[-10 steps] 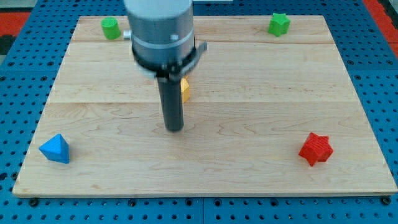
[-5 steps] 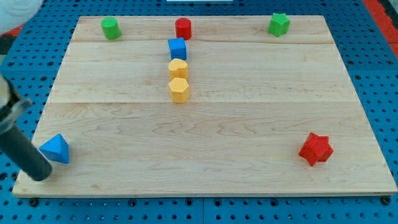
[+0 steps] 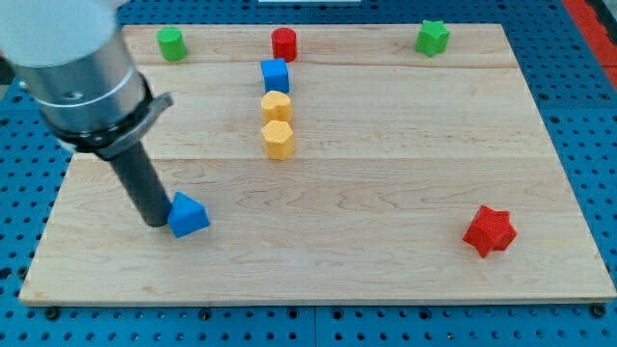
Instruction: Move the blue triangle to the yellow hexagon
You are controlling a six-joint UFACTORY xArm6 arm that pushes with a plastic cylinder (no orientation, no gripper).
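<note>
The blue triangle lies on the wooden board, left of centre and low in the view. My tip rests just at its left side, touching or nearly touching it. The yellow hexagon sits up and to the right of the triangle, near the board's middle. A second yellow block stands directly above the hexagon.
A blue cube and a red cylinder line up above the yellow blocks. A green block sits at the top left, a green star at the top right, a red star at the lower right.
My tip went from the board's middle to the lower left corner, then swept right. The blue triangle has slid from the lower left corner to the right and slightly up.
</note>
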